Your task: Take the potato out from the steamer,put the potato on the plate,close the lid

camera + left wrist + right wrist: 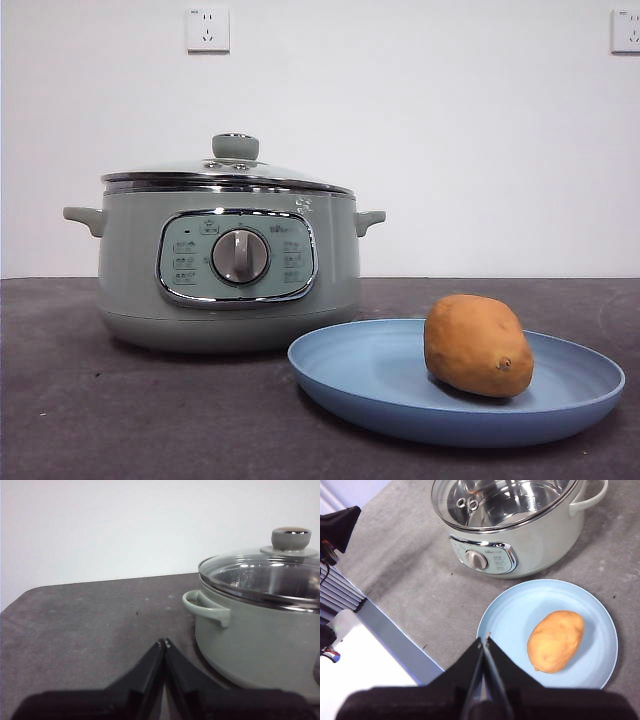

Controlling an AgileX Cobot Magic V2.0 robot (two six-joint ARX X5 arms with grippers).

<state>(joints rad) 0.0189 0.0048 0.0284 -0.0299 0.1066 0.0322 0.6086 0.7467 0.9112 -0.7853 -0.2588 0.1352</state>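
Since the potato (478,345) is lying on the plate (350,372) and the lid (227,172) is sitting on the steamer (130,290), you are holding both the left gripper (164,642) and the right gripper (483,640) clear with jaws together.

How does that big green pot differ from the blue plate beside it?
The pale sage-green electric pot is tall and deep, while the light-blue round plate is wide and shallow. The pot is covered by a glass lid with a green knob; the plate lies open, bearing an orange-brown potato. Both are round and rest on the dark grey table.
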